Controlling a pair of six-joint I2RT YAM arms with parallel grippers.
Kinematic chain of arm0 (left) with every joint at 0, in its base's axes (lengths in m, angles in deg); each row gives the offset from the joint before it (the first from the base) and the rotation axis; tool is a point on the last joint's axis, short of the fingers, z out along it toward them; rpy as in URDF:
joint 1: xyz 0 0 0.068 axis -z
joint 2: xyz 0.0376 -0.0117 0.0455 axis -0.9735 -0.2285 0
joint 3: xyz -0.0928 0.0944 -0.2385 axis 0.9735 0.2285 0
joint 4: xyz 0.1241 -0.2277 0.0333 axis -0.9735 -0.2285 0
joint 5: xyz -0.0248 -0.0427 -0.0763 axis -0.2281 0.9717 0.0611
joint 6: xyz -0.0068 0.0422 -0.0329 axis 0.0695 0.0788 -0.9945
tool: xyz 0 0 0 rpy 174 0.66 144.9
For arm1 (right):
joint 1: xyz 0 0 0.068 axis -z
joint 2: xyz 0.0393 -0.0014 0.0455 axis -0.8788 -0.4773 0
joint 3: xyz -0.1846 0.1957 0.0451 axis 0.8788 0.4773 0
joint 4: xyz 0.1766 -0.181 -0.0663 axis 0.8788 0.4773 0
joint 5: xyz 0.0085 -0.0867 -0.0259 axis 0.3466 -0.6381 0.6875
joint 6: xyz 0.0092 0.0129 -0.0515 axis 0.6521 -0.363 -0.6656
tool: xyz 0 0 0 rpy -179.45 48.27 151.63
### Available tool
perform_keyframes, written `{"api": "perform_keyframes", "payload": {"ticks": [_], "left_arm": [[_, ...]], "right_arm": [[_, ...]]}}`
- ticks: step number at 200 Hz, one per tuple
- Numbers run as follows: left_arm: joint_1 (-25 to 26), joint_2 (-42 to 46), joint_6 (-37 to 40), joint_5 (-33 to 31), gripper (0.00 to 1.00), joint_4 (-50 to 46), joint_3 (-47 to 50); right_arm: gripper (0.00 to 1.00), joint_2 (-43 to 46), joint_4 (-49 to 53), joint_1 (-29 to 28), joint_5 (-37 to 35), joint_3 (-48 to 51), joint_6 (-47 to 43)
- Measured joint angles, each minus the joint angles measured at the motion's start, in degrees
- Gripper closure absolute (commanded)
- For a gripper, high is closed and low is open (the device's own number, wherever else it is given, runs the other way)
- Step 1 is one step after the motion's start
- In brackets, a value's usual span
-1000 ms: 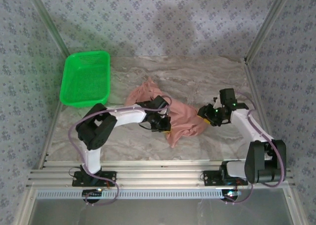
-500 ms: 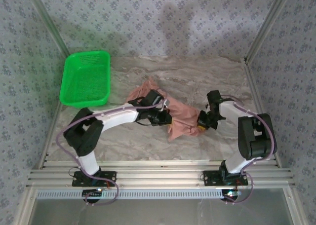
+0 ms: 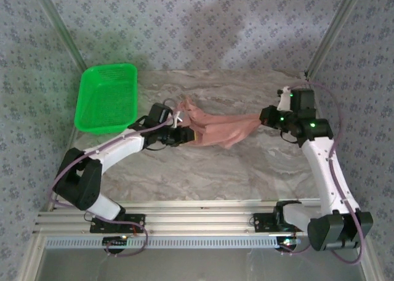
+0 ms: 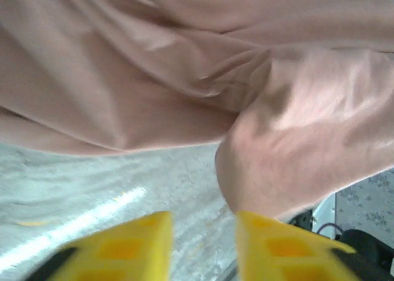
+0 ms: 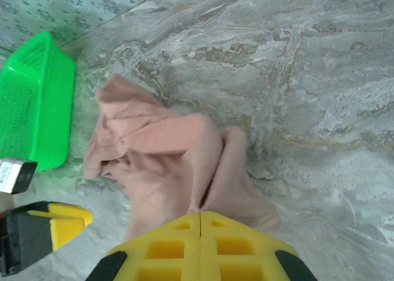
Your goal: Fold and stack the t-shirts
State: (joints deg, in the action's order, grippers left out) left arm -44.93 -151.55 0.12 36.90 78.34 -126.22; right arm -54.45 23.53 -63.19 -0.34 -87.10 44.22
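T-shirt (image 3: 212,128), just the one, salmon-pink, and it's pulled out long across the middle of the table (image 3: 246,170)! Starting at the near edge, two arms are bolted side by side, one gripper each. The right gripper (image 3: 263,116) is over toward the right edge, and its two yellow fingers (image 5: 178,244) are clenched tight together with a fold of the pink cloth coming out right at their tips, so that end of the shirt is pinched. The left gripper (image 3: 184,133) sits at the other, bunched end, which lies on the marble. Its two fingers (image 4: 129,244) stand apart with bare tabletop between them. They're released, with cloth just ahead of them and none in the gap. Farther back, at the far-left corner, sits one green basket (image 3: 106,99), apart from the shirt.
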Motion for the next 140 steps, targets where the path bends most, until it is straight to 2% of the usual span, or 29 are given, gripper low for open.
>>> {"api": "perform_keyframes", "payload": {"ticks": [35, 67, 85, 117, 140], "left_arm": [[1.8, -4.2, -1.6, -3.6, 0.24, 0.8, -4.9], [2.4, -11.0, -3.3, -9.9, 0.21, 1.3, -10.9], [2.6, -15.0, -4.5, -12.9, 0.2, 1.7, -13.4], [3.4, -22.7, -5.9, -16.3, 0.18, 0.8, -19.5], [5.0, -29.8, -5.7, -18.4, 0.19, -2.7, -27.0]], "right_arm": [[1.0, -1.6, 3.6, -0.7, 6.6, -1.6, -0.8], [1.0, -1.6, 7.5, -2.4, 12.9, -2.2, -1.3], [1.0, -1.6, 11.4, -4.0, 12.9, -3.1, -1.9], [1.0, -2.0, 19.9, -3.7, 6.2, -3.7, -2.3], [1.0, -1.8, 17.7, -3.8, 10.6, -1.3, -0.2]]}}
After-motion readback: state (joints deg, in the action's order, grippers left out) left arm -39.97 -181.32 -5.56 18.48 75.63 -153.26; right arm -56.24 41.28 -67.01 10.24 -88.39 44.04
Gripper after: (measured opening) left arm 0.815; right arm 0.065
